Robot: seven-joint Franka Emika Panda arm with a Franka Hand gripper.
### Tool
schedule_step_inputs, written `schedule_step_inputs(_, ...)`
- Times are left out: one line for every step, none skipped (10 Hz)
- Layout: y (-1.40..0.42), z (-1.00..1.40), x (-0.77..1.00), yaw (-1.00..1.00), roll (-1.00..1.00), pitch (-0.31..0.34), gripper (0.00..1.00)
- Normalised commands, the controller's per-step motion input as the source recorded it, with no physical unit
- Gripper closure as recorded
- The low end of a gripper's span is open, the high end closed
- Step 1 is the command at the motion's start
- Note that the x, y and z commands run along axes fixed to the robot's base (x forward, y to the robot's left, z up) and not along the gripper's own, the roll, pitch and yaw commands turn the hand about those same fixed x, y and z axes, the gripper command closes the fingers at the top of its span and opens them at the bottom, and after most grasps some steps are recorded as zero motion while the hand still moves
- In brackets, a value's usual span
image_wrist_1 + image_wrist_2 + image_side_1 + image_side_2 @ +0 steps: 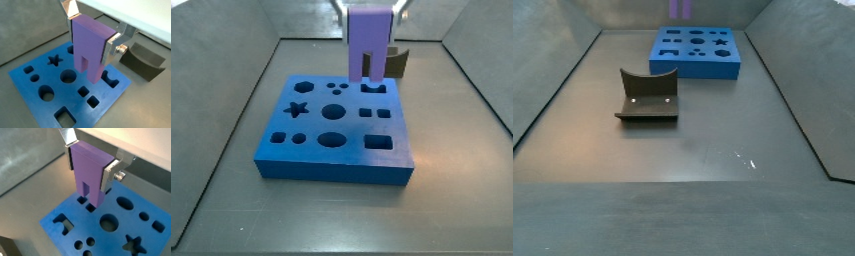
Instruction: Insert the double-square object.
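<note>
Gripper (92,31) clamped on the top of the purple block (90,47), silver fingers (112,46) pressing its sides. Held upright, prongs pointing down, just above the blue board (334,165) near its far edge, apparently so both prongs line up with the paired square holes (374,89). Not yet seated. Dark curved block (648,95) well apart, unused.

Blue board (338,140) with cutouts, dark grey curved block (647,95)
</note>
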Motion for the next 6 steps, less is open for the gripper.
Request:
schedule_step_inputs(-0.14, -0.63, 0.06, -0.04, 0.27, 0.0, 1.0)
schedule_step_inputs(-0.09, -0.55, 0.05, -0.01, 0.23, 0.0, 1.0)
schedule_step_inputs(-0.08, -0.45, 0.09, 0.0, 0.15, 0.0, 1.0)
schedule_step_inputs(0.0, -0.12, 0.08, -0.01, 0.0, 0.0, 1.0)
schedule_step_inputs(0.02, 0.0, 0.0, 0.0, -0.02, 0.0, 1.0)
schedule_step_inputs(0.0, -0.23, 0.07, -0.06, -0.01, -0.044, 1.0)
